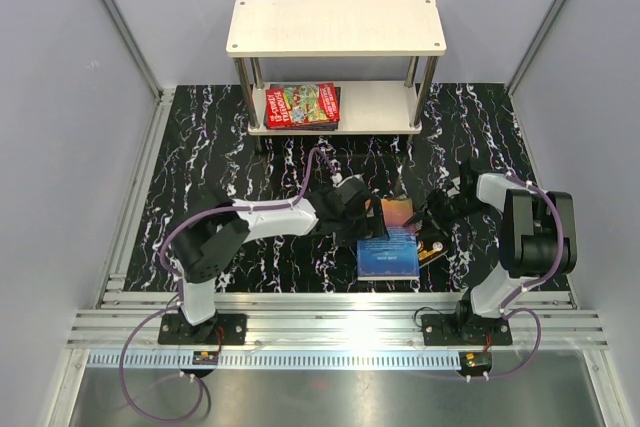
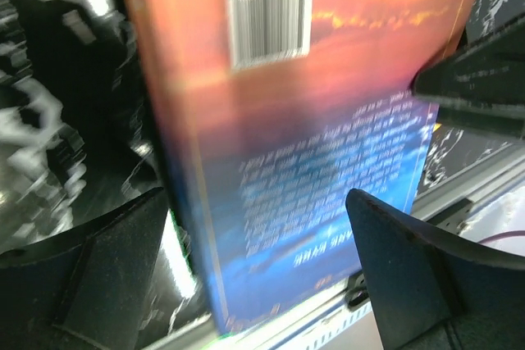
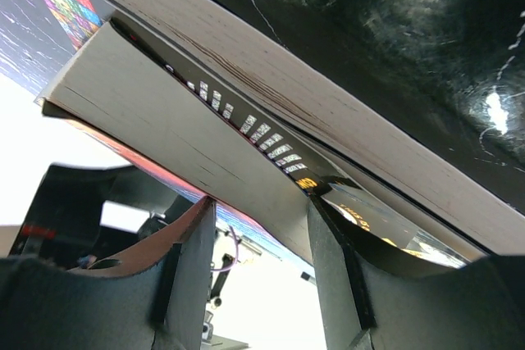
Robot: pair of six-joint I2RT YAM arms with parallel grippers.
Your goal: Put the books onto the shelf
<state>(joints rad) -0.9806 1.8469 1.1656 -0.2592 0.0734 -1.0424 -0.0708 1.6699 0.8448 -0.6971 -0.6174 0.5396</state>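
Observation:
A book with an orange-and-blue back cover [image 1: 396, 214] stands tilted up off a small pile at the table's middle right. My right gripper [image 1: 425, 217] is shut on its page edge [image 3: 180, 129], one finger on each cover. My left gripper [image 1: 368, 209] is open, its fingers [image 2: 107, 268] spread either side of that back cover [image 2: 312, 120] without pressing it. A dark book [image 1: 388, 259] lies flat below. The shelf [image 1: 335, 25] stands at the back, and a red book [image 1: 303, 104] lies on its lower board [image 1: 385, 107].
Aluminium rails [image 1: 330, 327] run along the near edge just in front of the pile. Grey walls and slanted frame posts [image 1: 120, 17] close in the black marbled table [image 1: 200, 167] on both sides.

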